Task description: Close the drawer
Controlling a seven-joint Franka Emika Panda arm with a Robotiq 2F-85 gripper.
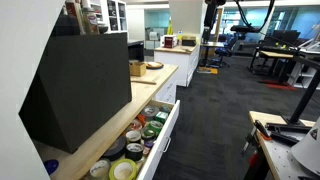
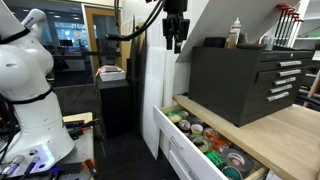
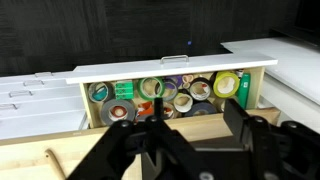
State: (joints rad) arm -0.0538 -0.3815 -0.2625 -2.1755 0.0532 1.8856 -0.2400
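Even indoor light, bright windows behind; wrist view foreground soft, low-resolution.

- The desk (image 1: 112, 122) has a light wooden top and it runs along the wall.
- A big black tool chest (image 2: 245, 80) stands directly on the top. It takes most of the depth, and there is only a strip of bare wood in front of it.
- Farther along the top, in an exterior view, a small brown box (image 1: 136, 68) stands, and just beside it lies a flat round wooden thing (image 1: 153, 66).
- Under the front edge of the desk the drawer (image 2: 178, 148) is pulled out.
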